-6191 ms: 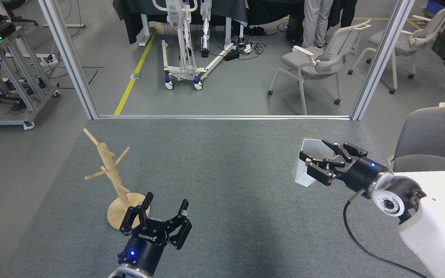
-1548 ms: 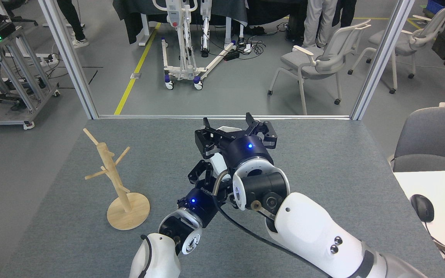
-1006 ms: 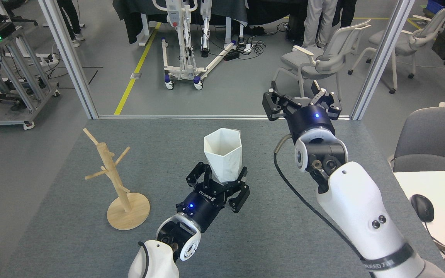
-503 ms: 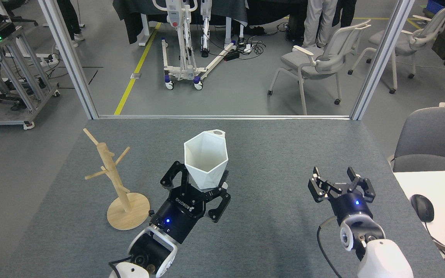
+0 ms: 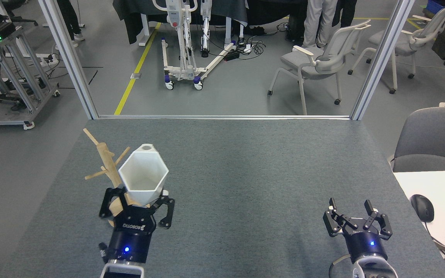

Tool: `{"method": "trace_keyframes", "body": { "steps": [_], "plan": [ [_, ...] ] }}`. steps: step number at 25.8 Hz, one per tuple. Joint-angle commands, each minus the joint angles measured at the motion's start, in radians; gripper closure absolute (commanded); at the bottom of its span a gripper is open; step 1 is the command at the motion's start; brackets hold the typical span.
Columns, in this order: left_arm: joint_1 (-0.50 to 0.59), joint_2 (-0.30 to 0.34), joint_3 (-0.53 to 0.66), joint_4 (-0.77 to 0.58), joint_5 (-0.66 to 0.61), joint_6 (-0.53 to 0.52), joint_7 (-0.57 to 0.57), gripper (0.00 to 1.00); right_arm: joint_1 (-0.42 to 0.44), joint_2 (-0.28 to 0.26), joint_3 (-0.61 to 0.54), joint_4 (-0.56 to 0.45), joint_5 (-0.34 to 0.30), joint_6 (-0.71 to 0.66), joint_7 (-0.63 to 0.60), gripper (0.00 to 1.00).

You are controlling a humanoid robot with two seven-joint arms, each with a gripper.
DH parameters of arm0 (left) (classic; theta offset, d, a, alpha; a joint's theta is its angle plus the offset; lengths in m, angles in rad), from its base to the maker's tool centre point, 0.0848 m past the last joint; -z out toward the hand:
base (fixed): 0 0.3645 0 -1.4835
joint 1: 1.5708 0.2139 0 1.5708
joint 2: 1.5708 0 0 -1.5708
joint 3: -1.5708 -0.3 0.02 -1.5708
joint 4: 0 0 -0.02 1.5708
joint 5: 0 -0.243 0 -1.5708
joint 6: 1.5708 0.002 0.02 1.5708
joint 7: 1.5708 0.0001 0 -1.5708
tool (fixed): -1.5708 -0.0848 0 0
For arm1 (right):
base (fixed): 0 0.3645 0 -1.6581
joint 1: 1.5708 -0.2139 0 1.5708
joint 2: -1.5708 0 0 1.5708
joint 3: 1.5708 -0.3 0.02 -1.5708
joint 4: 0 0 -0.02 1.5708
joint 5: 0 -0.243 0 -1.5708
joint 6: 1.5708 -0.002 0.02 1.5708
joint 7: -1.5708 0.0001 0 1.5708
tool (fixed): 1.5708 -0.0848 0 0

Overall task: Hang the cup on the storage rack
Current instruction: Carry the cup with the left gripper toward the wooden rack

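Note:
A white faceted cup (image 5: 143, 175) with a hexagonal rim is held upright in my left gripper (image 5: 136, 204), which is shut on its lower part. Its small handle with a round hole (image 5: 147, 147) points away from me. The light wooden storage rack (image 5: 105, 156) stands just behind and left of the cup; its round base is mostly hidden by the gripper. My right gripper (image 5: 356, 215) hangs open and empty over the near right of the table.
The grey table (image 5: 245, 162) ends at a metal frame along its far edge. Beyond it are office chairs (image 5: 315, 58) and a wheeled stand (image 5: 185, 58). A white desk with a mouse (image 5: 422, 207) adjoins on the right.
My left gripper has taken the cup from the right one and carried it left and toward me, up against the rack. The right gripper has drawn back lower and nearer, and is now open.

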Motion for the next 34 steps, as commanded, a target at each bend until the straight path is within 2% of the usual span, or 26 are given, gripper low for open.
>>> {"method": "trace_keyframes", "body": {
  "steps": [1, 5, 11, 17, 22, 30, 34],
  "plan": [
    [0.076, 0.056, 0.000, -0.001, 0.000, 0.257, 0.004, 1.00, 0.002, 0.001, -0.001, -0.004, -0.013, 0.026, -0.002, 0.01],
    [0.105, 0.076, 0.000, -0.001, 0.002, 0.359, 0.002, 1.00, 0.002, 0.003, 0.001, 0.001, -0.013, 0.037, -0.001, 0.01],
    [0.104, 0.080, -0.001, 0.029, 0.002, 0.373, -0.034, 1.00, 0.002, 0.001, 0.005, 0.006, -0.010, 0.038, -0.001, 0.01],
    [0.005, 0.103, -0.003, 0.133, 0.005, 0.384, -0.136, 1.00, 0.002, -0.003, 0.008, 0.003, -0.006, 0.040, -0.001, 0.01],
    [-0.035, 0.140, -0.003, 0.203, 0.011, 0.511, -0.177, 1.00, 0.000, -0.003, 0.008, 0.003, -0.002, 0.041, -0.001, 0.01],
    [-0.025, 0.140, -0.007, 0.202, 0.012, 0.523, -0.166, 1.00, 0.005, -0.016, 0.011, 0.004, -0.004, 0.041, -0.002, 0.01],
    [-0.027, 0.139, -0.020, 0.210, 0.011, 0.517, -0.145, 1.00, 0.002, -0.005, 0.008, 0.006, 0.010, 0.040, -0.002, 0.01]
  ]
}}
